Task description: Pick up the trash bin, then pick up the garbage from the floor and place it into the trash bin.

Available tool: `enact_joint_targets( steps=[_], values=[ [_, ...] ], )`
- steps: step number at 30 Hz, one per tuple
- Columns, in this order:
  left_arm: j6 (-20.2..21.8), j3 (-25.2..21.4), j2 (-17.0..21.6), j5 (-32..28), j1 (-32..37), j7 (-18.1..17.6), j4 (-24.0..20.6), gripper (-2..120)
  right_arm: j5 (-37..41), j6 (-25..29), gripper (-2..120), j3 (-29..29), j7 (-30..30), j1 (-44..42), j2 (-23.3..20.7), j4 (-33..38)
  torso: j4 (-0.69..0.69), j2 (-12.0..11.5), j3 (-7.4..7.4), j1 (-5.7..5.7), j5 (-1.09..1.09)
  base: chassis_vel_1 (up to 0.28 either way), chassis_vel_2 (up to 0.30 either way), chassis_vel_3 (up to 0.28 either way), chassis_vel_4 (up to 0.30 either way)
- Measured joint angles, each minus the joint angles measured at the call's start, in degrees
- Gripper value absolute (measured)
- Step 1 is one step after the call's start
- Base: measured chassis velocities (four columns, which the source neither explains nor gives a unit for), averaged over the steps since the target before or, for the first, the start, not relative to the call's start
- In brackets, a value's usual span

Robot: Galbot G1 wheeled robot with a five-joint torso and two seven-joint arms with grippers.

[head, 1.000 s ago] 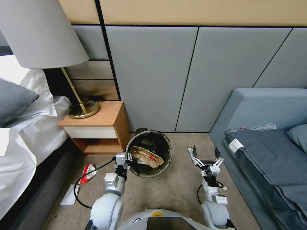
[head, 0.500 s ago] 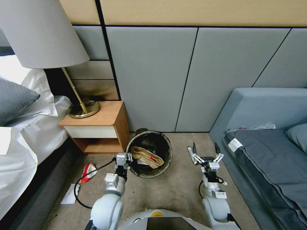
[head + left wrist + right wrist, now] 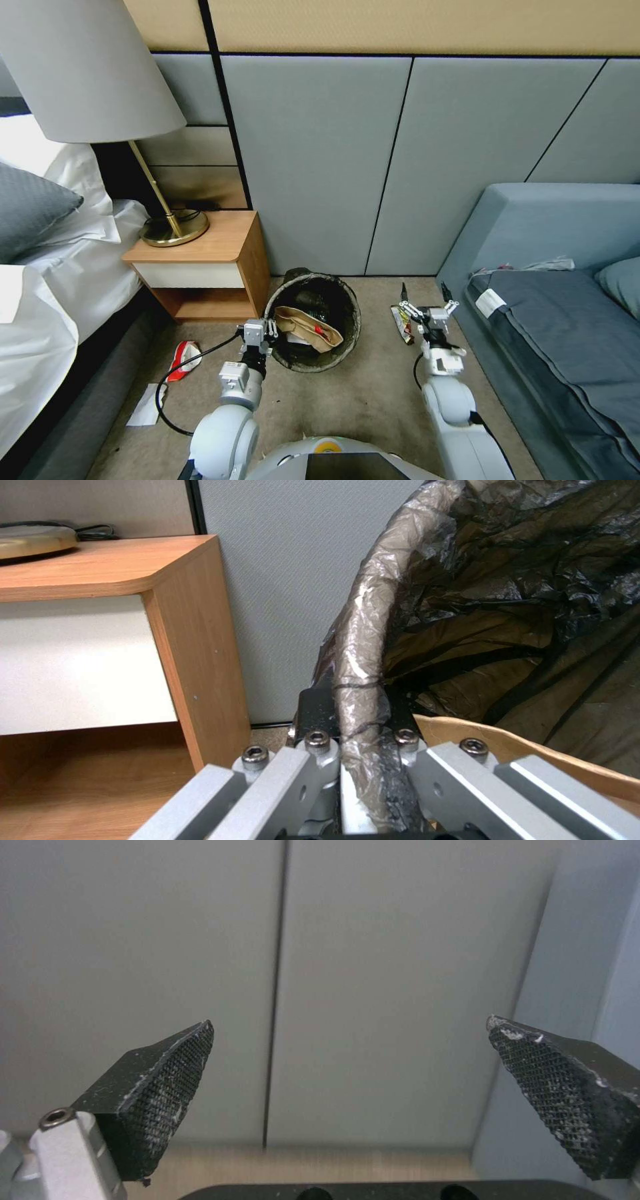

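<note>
In the head view, the trash bin (image 3: 313,330) is seen on the carpet between the nightstand (image 3: 203,267) and the sofa (image 3: 553,293), its rim clamped by the left gripper (image 3: 265,330) on the near left side; a tan paper bag (image 3: 308,327) lies inside. A dark snack wrapper (image 3: 402,324) is seen on the floor to the right of the bin, its long axis running roughly toward the wall, just left of and below the right gripper (image 3: 423,293), whose fingers are spread apart. The right arm is judged the nearer one for it. A red-and-white carton (image 3: 183,360) and a white paper (image 3: 147,405) lie on the left, near the bed (image 3: 60,313)

In the left wrist view, the bag-covered rim (image 3: 360,680) is shown pinched between the closed jaws

In the right wrist view, the two pads (image 3: 163,1090) are seen wide apart with nothing between them, pointed at the wall panel (image 3: 373,965)
</note>
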Motion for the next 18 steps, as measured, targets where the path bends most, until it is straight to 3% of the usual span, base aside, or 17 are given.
enact_joint_targets(
  steps=[5, 8, 18],
  values=[
    [0.00, 0.00, 0.00, 0.00, 0.00, 0.00, 0.19, 0, 1.75, -4.32, 100, -0.18, -0.74, 3.13, -1.17, -4.70, 0.01, 0.00, 0.00, 0.00, 0.00, 0.000, 0.000, 0.000, 0.000],
    [0.00, 0.17, -0.13, 0.05, 0.00, 0.00, 0.47, 0, 1.82, -7.09, 100, -0.47, -1.89, 7.83, -1.78, -12.67, 0.00, 0.00, 0.00, 0.00, -0.01, 0.000, 0.000, 0.000, 0.000],
    [-0.01, 0.20, -0.16, 0.27, 0.19, 0.00, 0.55, 0, 0.84, -7.87, 100, -1.65, -3.36, 15.56, -1.99, -26.78, 0.02, 0.00, 0.00, 0.00, 0.00, 0.000, 0.000, 0.000, 0.000]
  ],
)
